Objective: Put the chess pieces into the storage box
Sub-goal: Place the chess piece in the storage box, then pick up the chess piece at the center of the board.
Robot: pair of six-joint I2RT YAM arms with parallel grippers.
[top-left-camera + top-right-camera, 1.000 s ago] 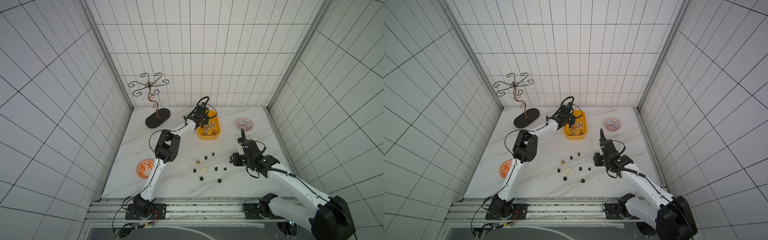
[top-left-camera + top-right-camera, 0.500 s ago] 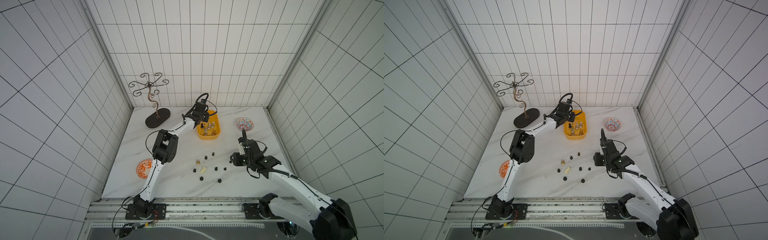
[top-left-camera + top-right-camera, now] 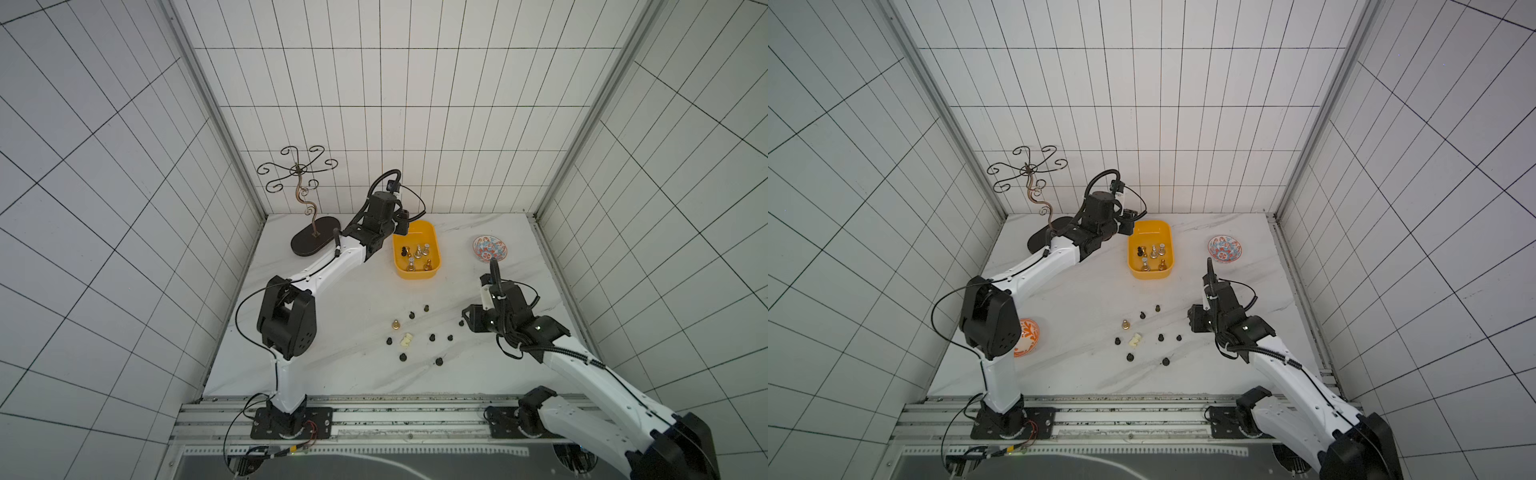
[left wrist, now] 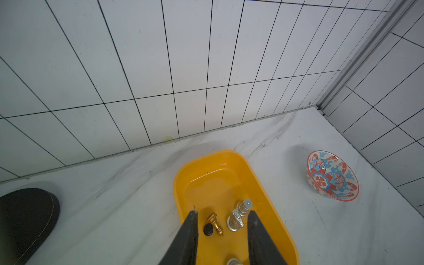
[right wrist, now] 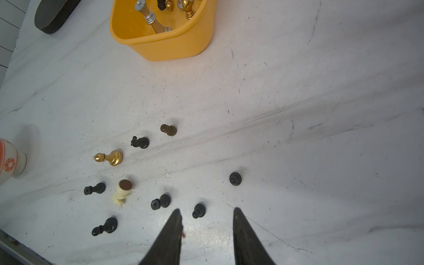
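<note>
Gleaming metal pcs (image 4: 235, 221), rounded plastic box (image 4: 213, 183)

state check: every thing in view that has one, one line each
storage box: upright, several pieces inside
left gripper: open, empty, over the storage box
black pieces: standing, outside the box
right gripper: open, empty, above the black pieces
cream piece: lying on its side, outside the box
gold piece: standing, outside the box
patterned bowl: upright, empty
jewellery stand: upright

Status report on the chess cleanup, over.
Left gripper open, empty, at storage box. Right gripper open, empty, over loose chess pieces. About ten outside box. Path clear.
</note>
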